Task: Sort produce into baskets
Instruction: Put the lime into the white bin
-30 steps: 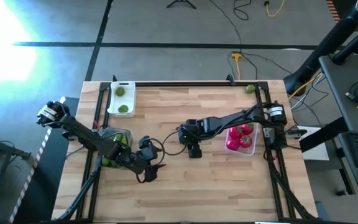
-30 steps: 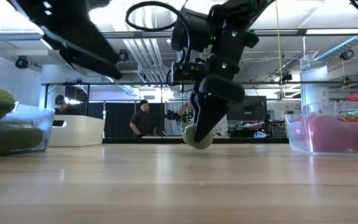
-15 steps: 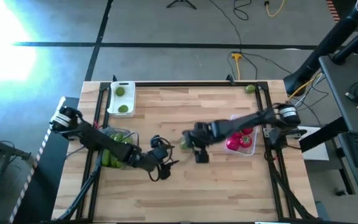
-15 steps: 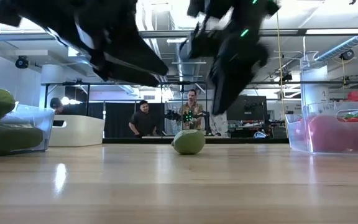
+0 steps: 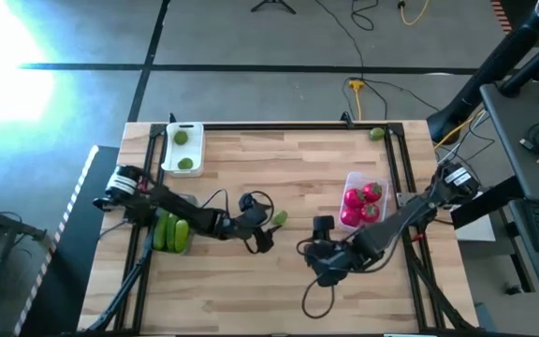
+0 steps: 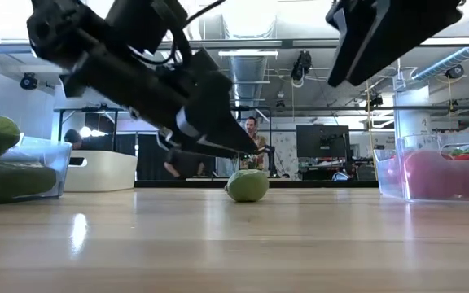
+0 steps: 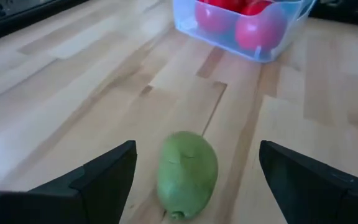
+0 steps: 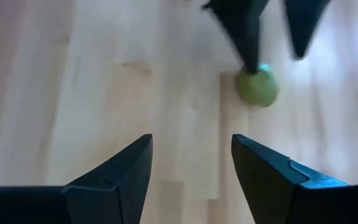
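Note:
A small green lime (image 5: 279, 218) rests on the bare wood near the table's middle; it also shows in the low view (image 6: 247, 185). My left gripper (image 5: 262, 234) is open just to the lime's near-left. In the left wrist view (image 7: 197, 146) its fingers stand on either side of the lime (image 7: 187, 174), apart from it. My right gripper (image 5: 320, 232) is open and empty (image 8: 191, 140), nearer the front edge, and sees the lime (image 8: 258, 87) farther off. A clear tub (image 5: 374, 227) holds red tomatoes, and another clear tub (image 5: 169, 232) holds green cucumbers. A white tray (image 5: 169, 150) holds two limes.
One more lime (image 5: 376, 134) lies at the table's far right corner, by the frame. The tomato tub stands just beyond my right arm, the cucumber tub under my left arm. People stand in the room behind the table (image 6: 253, 134). Bare wood lies along the near edge.
My right gripper has let go of the lime, which now lies on the table. It has then risen and drawn back toward the near edge. My left gripper has gone right and toward the far edge, up to the lime.

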Controlling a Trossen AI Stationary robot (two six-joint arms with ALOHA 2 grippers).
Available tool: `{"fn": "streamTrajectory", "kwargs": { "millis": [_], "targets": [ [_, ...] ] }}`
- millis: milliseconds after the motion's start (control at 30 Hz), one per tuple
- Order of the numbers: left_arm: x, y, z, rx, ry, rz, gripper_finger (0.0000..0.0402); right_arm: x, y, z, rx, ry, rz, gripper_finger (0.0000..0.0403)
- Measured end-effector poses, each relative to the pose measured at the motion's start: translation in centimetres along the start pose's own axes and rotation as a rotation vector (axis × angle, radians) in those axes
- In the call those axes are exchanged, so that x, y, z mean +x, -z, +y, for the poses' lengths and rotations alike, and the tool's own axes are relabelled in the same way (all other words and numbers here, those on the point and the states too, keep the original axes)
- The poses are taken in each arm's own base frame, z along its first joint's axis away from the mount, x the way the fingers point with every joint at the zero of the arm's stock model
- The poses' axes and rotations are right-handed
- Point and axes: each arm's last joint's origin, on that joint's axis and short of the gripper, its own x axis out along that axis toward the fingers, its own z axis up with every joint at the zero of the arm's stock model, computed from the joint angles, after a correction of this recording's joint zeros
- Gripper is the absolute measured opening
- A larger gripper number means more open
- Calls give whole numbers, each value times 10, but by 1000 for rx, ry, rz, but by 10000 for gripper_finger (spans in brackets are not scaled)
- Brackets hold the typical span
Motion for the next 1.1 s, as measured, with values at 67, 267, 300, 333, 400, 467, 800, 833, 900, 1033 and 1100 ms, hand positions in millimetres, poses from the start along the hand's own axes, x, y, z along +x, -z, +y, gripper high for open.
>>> {"fn": "streamTrajectory", "kwargs": {
  "millis": [67,267,300,333,400,467,800,833,900,1033,1100],
  "targets": [
    [5,5,-1,2,4,-11,322,0,0,0,-14,28,-6,206],
    [20,20,1,25,-28,-41,321,4,-2,-8,-9,44,1,195],
    [22,24,3,33,-37,-33,319,4,-2,-9,-7,45,3,193],
    [24,26,3,33,-46,-34,316,4,-1,-9,-8,47,5,192],
    [26,29,4,32,-53,-35,310,4,-1,-9,-9,47,6,189],
    [29,33,5,33,-57,-34,301,4,-1,-9,-8,47,6,186],
    [34,39,9,75,-80,-27,197,8,-3,-16,-41,58,13,174],
    [34,38,9,80,-81,-29,184,8,-4,-18,-35,60,12,172],
    [31,33,9,99,-83,-24,160,8,-5,-21,-24,64,10,169],
    [6,-2,12,123,-103,-11,137,7,-5,-24,-21,67,15,162],
    [-15,-24,20,159,-157,17,137,7,-5,-24,-22,66,16,158]
  ]
}}
